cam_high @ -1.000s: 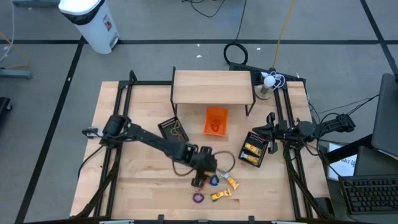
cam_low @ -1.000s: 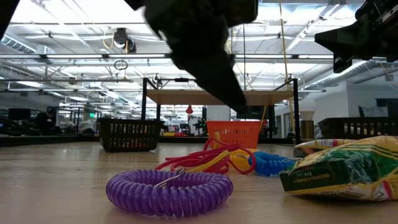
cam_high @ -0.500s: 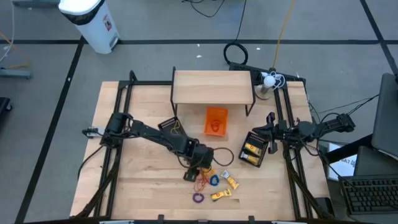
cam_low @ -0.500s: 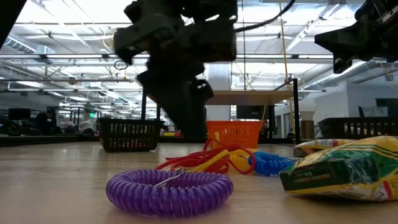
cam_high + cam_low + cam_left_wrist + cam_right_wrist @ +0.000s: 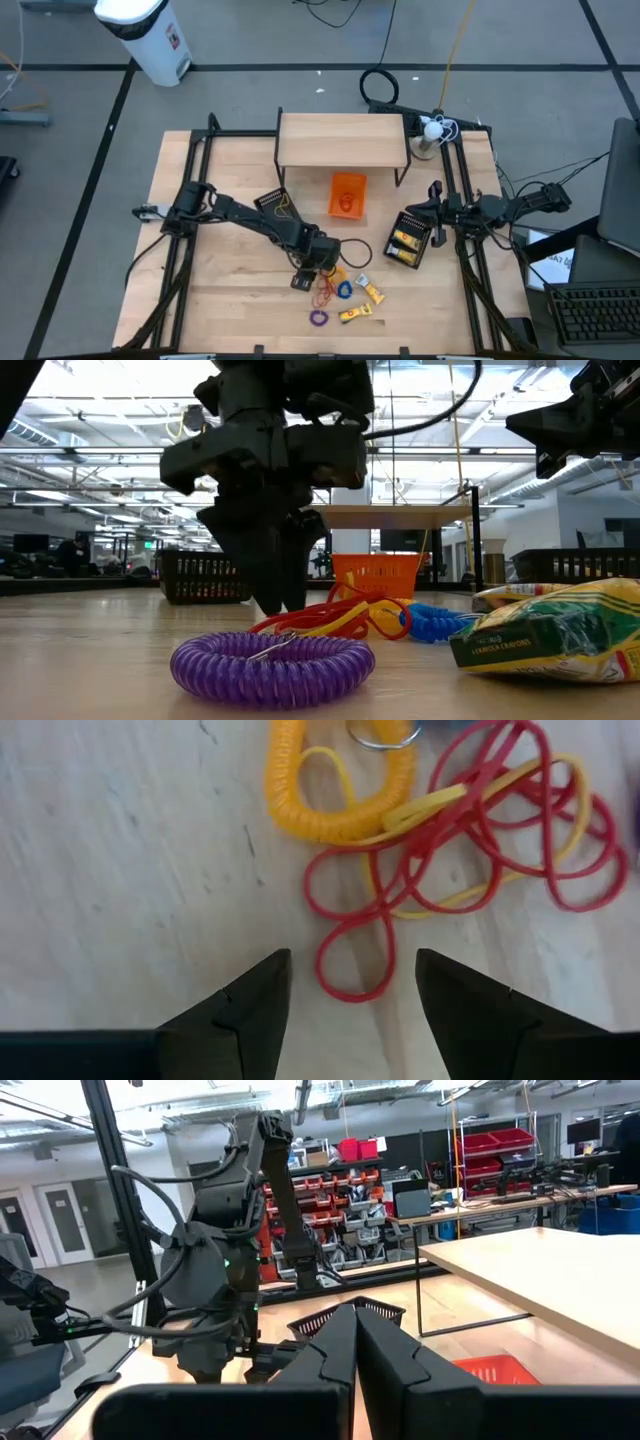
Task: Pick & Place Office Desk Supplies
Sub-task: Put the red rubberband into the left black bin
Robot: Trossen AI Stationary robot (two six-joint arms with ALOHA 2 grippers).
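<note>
1. Orange basket (image 5: 347, 194), table centre: we see a reddish item inside, kind unclear.
2. Black mesh basket (image 5: 408, 238), at 3 o'clock of centre: yellow pieces inside.
3. Black mesh basket (image 5: 277, 207), at 9 o'clock of the orange one: a yellow loop inside.
4. Red rubber bands (image 5: 470, 850), yellow coil (image 5: 330, 790), purple coil (image 5: 318, 318), crayon packs (image 5: 355, 313): loose on the table at 6 o'clock.
5. Left gripper (image 5: 350, 1005): fingers spread, empty, over the bands.
6. Right gripper (image 5: 355, 1342): closed, empty, raised at 3 o'clock.

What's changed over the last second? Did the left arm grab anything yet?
The left end effector has pulled back from over the blue and yellow coil rings and come down, open, over the edge of the red rubber bands; one loop lies between its fingers, nothing gripped yet. The purple coil ring, crayon packs, orange basket and the shut right end effector by the black basket have not moved.
</note>
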